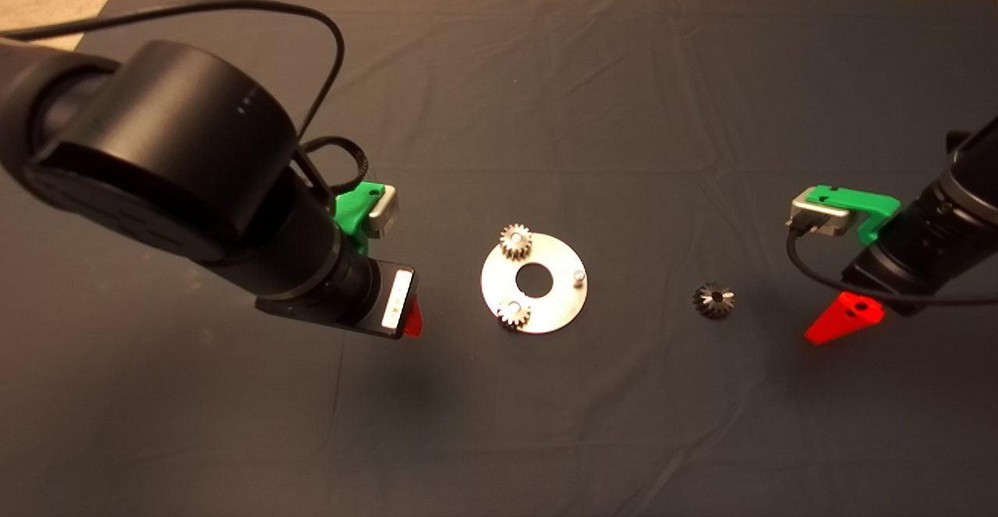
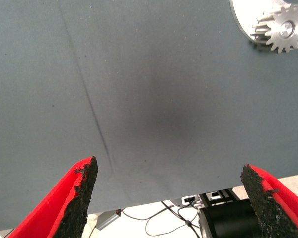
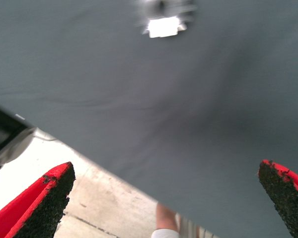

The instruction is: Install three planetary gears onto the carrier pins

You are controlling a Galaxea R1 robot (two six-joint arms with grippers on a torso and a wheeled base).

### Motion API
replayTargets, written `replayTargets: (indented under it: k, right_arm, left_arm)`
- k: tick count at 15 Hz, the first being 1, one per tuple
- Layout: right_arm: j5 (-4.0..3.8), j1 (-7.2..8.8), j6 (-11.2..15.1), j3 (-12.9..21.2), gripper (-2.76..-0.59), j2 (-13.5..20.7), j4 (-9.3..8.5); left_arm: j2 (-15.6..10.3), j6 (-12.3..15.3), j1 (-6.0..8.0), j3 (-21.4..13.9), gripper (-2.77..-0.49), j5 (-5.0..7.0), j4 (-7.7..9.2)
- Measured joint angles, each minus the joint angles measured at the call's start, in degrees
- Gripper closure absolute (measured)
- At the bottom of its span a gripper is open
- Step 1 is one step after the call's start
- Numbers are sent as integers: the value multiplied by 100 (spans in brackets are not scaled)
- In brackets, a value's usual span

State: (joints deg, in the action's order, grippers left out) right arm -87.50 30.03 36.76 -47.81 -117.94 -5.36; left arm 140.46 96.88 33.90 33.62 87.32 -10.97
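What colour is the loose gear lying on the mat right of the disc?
Dark silvery-grey metal; the loose gear shows best in the head view.

Open mat [image 1: 546,111] surrounds the silver disc [image 1: 555,310] on all sides, with the left gripper [image 1: 409,318] just off its left edge and the right gripper [image 1: 838,328] well apart to the right. Two planetary gears [image 1: 515,241] occupy two carrier pins; the third pin [image 1: 578,276] stands bare. A loose gear [image 1: 713,299] lies between disc and right gripper.
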Motion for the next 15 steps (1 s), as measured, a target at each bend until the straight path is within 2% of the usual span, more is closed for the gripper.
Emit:
replayTargets:
  k: [2,6,8,9,11,13,14,15]
  right_arm:
    - [-43,-35,-278,-303,-275,-72,133]
    - [7,-240,-565,-465,-275,-367,435]
    - [5,-291,-617,-503,-275,-434,483]
    - [-20,-438,-697,-531,-275,-604,567]
    - [-8,-662,-790,-549,-275,-810,744]
    - [44,-818,-980,-549,-275,-918,1060]
    - [21,-961,-1047,-550,-275,-916,1280]
    - [-1,-1115,-1113,-550,-275,-915,1428]
  left_arm:
    - [-152,98,-9,-88,-218,-13,-10]
    - [-748,146,-164,-246,-230,13,-11]
    - [-1053,146,-238,-403,-230,9,-11]
    - [-1246,143,-257,-490,-230,-9,-11]
    - [-1564,143,-267,-715,-230,13,0]
    - [-1692,143,-293,-848,-230,16,20]
    - [-1697,141,-293,-880,-230,11,23]
    - [-1701,141,-293,-909,-230,9,30]
